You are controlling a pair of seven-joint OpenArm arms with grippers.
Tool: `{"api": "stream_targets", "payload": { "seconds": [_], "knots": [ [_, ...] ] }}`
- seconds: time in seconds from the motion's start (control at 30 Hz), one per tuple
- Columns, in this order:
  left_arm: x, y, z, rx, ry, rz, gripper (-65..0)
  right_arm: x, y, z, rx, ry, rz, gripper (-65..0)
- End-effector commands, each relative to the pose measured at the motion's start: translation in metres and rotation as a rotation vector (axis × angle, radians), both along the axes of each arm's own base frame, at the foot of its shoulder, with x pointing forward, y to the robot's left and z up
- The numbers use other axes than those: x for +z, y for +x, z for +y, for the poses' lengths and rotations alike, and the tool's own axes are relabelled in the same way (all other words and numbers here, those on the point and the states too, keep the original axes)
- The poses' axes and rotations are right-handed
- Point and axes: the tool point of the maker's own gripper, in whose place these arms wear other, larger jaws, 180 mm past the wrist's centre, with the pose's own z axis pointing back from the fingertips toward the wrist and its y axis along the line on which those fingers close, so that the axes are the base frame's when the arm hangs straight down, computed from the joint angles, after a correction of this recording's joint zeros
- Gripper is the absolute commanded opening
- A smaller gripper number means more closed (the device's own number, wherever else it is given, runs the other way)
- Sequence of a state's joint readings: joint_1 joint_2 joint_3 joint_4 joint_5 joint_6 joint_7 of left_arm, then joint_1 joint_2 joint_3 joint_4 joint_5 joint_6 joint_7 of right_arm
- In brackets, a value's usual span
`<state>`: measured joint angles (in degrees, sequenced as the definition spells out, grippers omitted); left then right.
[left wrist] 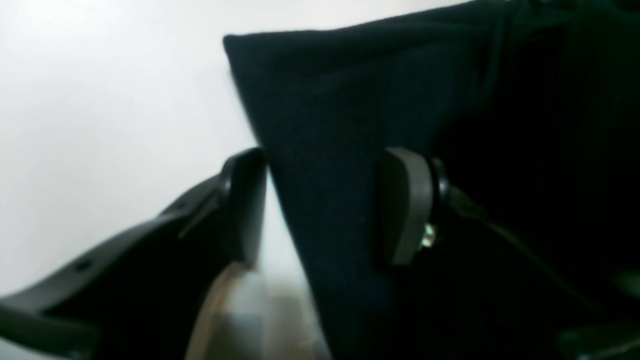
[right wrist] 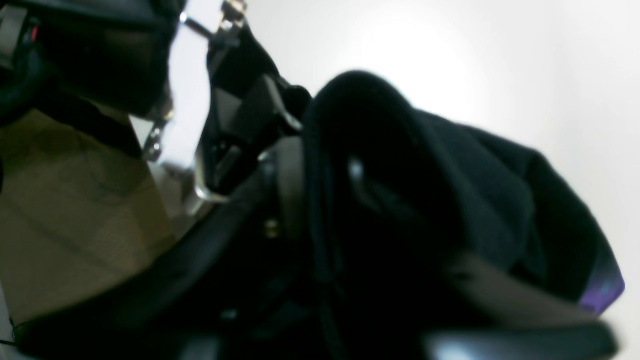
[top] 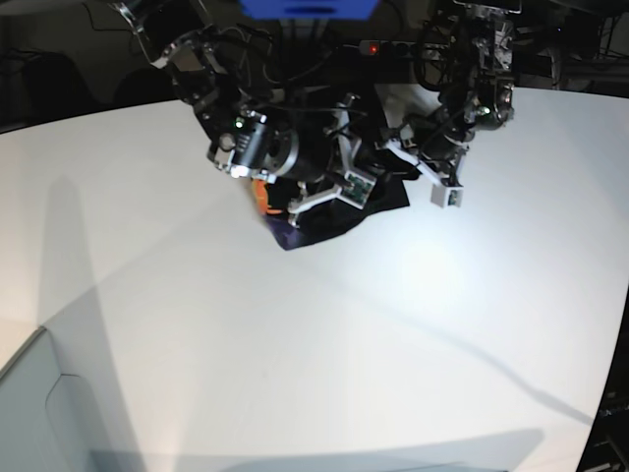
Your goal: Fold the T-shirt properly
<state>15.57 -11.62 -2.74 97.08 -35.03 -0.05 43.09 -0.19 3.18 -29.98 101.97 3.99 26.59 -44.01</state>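
Note:
The black T-shirt [top: 381,200] lies bunched on the white table [top: 324,344] under both arms, with an orange patch [top: 259,194] and a purple edge [top: 290,234] showing. In the left wrist view a folded corner of the T-shirt [left wrist: 320,125] runs between the fingers of my left gripper [left wrist: 325,205]. Its jaws stand apart, with a strip of table visible beside the left finger [left wrist: 245,205]. My right gripper [right wrist: 322,185] is blurred, its fingers apart with a bunch of T-shirt [right wrist: 450,165] between and over them. A purple bit of print [right wrist: 602,290] shows at the cloth's edge.
The arms' bases, cables and a blue box [top: 310,8] crowd the far edge of the table. A brown cardboard-like surface [right wrist: 65,225] shows at the left of the right wrist view. At the table's near-left corner [top: 34,339] stands a pale grey object with a rim.

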Motion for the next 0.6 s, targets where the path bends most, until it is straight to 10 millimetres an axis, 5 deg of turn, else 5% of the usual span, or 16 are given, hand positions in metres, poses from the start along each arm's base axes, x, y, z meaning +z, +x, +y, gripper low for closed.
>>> {"api": "stream_targets", "payload": {
  "seconds": [0.0,0.17,0.33,0.57],
  "knots": [
    [-0.001,-0.003,0.005,-0.004,0.020,0.016,-29.3,0.017,0.003,0.007,0.016,0.056,-0.035,-41.1],
    [-0.001,-0.003,0.005,-0.004,0.022,0.016,-29.3,0.040,0.002,0.008,0.036,0.097,-0.097,-22.8],
    [0.012,-0.003,0.023,0.038,0.044,-0.013,-29.3,0.069,0.001,-0.004,0.022,0.134,-0.187,-22.1],
    [0.055,0.002,0.071,0.119,0.125,-0.060,-29.2,0.056,0.022,-0.052,-0.149,0.100,-0.164,-22.1]
  ]
}}
